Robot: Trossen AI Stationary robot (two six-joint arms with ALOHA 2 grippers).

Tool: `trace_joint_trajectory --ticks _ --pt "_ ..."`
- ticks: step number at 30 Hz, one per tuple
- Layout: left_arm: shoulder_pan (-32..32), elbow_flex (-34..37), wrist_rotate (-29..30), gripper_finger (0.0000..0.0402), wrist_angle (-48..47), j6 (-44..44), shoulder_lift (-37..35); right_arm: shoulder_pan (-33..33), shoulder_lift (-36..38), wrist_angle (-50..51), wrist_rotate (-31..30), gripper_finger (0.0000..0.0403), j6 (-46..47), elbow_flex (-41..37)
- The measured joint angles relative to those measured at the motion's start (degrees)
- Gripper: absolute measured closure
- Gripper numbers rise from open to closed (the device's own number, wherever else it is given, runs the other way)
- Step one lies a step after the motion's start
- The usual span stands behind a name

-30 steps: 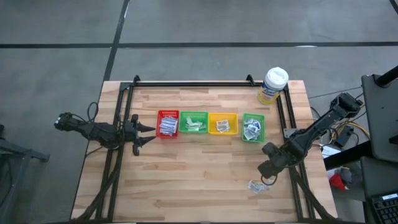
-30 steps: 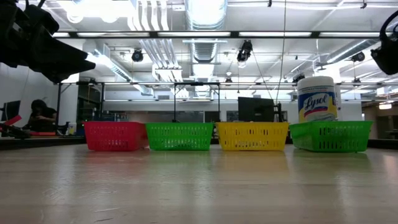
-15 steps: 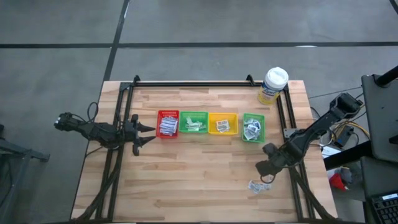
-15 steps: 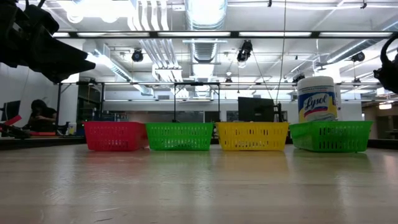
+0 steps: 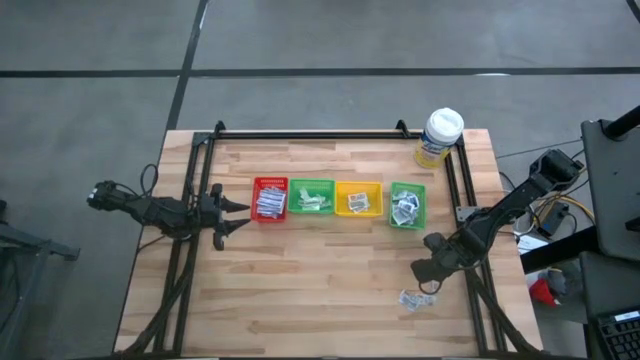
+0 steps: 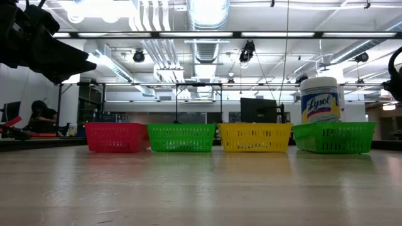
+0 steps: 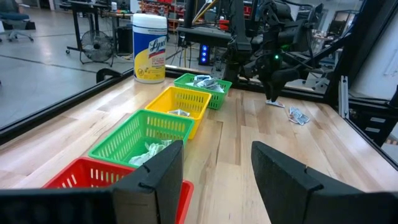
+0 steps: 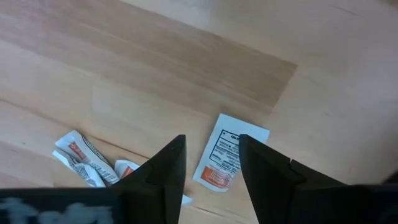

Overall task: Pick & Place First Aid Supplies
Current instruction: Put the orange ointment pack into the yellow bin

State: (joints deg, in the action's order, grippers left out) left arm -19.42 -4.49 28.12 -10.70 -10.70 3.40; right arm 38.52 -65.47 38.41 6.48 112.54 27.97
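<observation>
Above a packet (image 8: 226, 154) on the worktop (image 5: 300, 270), near the green tray (image 5: 407, 205), the right claw (image 8: 209, 163) hangs released. Left claw (image 5: 240, 216), also released, waits beside the red tray (image 5: 270, 199).

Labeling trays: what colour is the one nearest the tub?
Green tray, beside the tub; clearest in the high view.

packets (image 5: 414, 298) | loose, flat on table (image 5: 330, 270) | others in trays (image 5: 311, 197)

The right hand (image 8: 208, 158) covers part of the packets (image 8: 93, 163); print on the sachet (image 8: 229, 152) is unreadable.
</observation>
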Motion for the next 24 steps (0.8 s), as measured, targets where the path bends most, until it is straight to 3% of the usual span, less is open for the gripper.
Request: trace_joint_trajectory --ticks 9,13,24 --pt "0.0 0.0 0.0 0.0213 0.0 0.0 0.0 0.0 -0.9 -0.7 0.9 0.0274 2.4 0.0" --pt "0.0 0.0 0.0 0.0213 0.0 0.0 0.0 0.0 -4.6 -2.7 4.1 0.0275 2.2 0.1" --pt "0.0 0.0 0.0 0.0213 0.0 0.0 0.0 0.0 -12.8 -2.9 4.9 0.0278 0.0 3.9"
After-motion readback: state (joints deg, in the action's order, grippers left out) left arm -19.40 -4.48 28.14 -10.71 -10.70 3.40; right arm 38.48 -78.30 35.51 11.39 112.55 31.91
